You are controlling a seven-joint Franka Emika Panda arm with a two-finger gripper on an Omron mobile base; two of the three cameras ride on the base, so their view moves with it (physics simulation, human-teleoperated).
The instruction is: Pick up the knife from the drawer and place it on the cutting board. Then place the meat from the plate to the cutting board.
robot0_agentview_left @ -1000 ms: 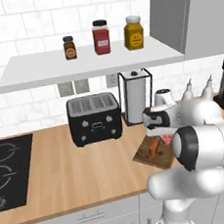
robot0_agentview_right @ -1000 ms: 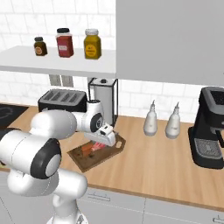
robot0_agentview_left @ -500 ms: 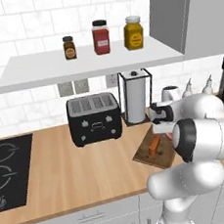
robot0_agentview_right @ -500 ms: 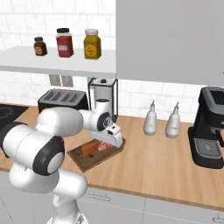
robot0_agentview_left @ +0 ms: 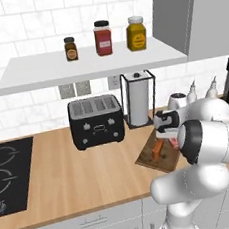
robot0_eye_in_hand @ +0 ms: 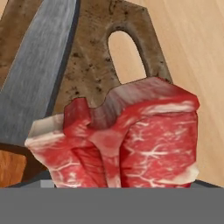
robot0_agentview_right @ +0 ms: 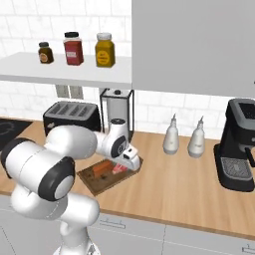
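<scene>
The dark brown cutting board (robot0_agentview_left: 150, 161) (robot0_agentview_right: 100, 183) lies on the counter right of the toaster. The knife (robot0_agentview_left: 158, 149) (robot0_agentview_right: 101, 168) rests on it, orange-brown handle up; in the hand view its grey blade (robot0_eye_in_hand: 37, 74) crosses the board (robot0_eye_in_hand: 94, 52). My gripper (robot0_agentview_left: 172, 136) (robot0_agentview_right: 129, 163) hangs low over the board's right end, near its handle hole. The red, pale-streaked meat (robot0_eye_in_hand: 127, 140) (robot0_agentview_right: 118, 169) sits between the jaws, right up against the hand camera, and hides the fingertips. The plate is out of view.
A black toaster (robot0_agentview_left: 96, 121) and a paper towel holder (robot0_agentview_left: 139, 99) stand behind the board. Two white bottles (robot0_agentview_right: 171, 141) and a coffee machine (robot0_agentview_right: 242, 144) are to the right. A cooktop (robot0_agentview_left: 7, 174) is at the left, and a shelf (robot0_agentview_left: 80, 65) with three jars hangs above.
My gripper has moved right and a little lower over the cutting board, with the meat going along. The knife and board have not moved.
</scene>
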